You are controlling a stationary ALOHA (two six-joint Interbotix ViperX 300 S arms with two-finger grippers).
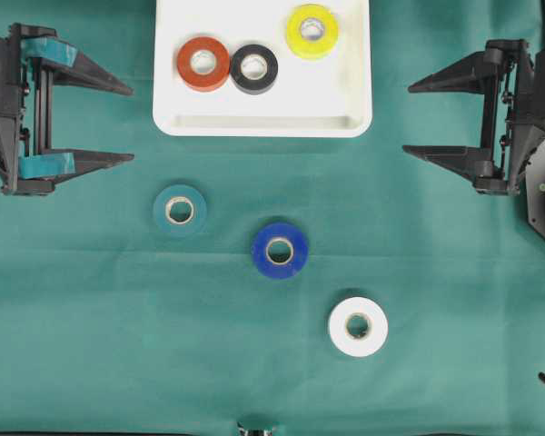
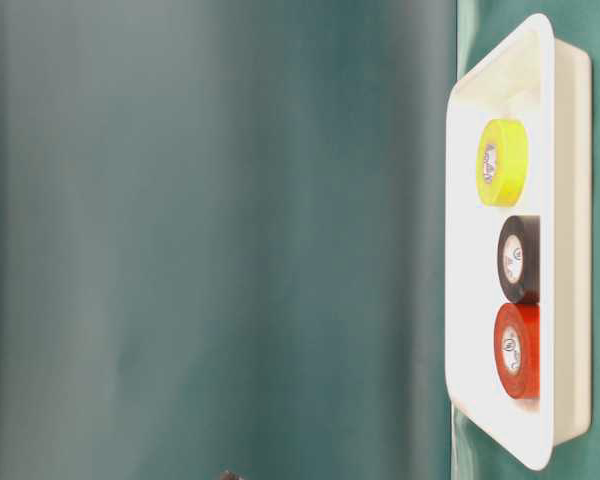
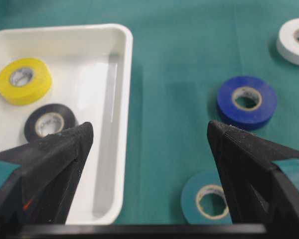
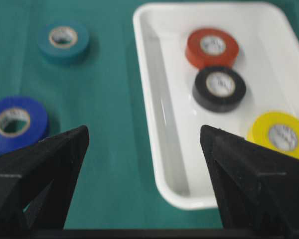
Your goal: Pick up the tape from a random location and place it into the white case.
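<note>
Sitting closest to the bottom edge in the overhead view is a white tape roll point(image 1: 358, 326), flat on the green cloth point(image 1: 91, 345). A bit further up and to its left is the blue tape roll point(image 1: 280, 250), and further up-left again the teal tape roll point(image 1: 180, 210), which nearly blends into the cloth. All three lie flat, apart from each other, and none of them is in the tray.

Past those is the white case point(image 1: 263, 123), sitting at the top middle of the cloth. It's got three rolls in it: a red roll point(image 1: 203, 64) and a black roll point(image 1: 253, 68) right next to each other, pretty much touching, and a yellow roll point(image 1: 312, 31) off toward the far right corner, clear of the other two.

The left gripper point(image 1: 127, 123) hangs at the left edge, jaws spread wide, nothing between them. Same deal with the right gripper point(image 1: 411, 118) at the right edge: spread wide, holding nothing. Both sit roughly level with the near rim of the case and well clear of every roll.
</note>
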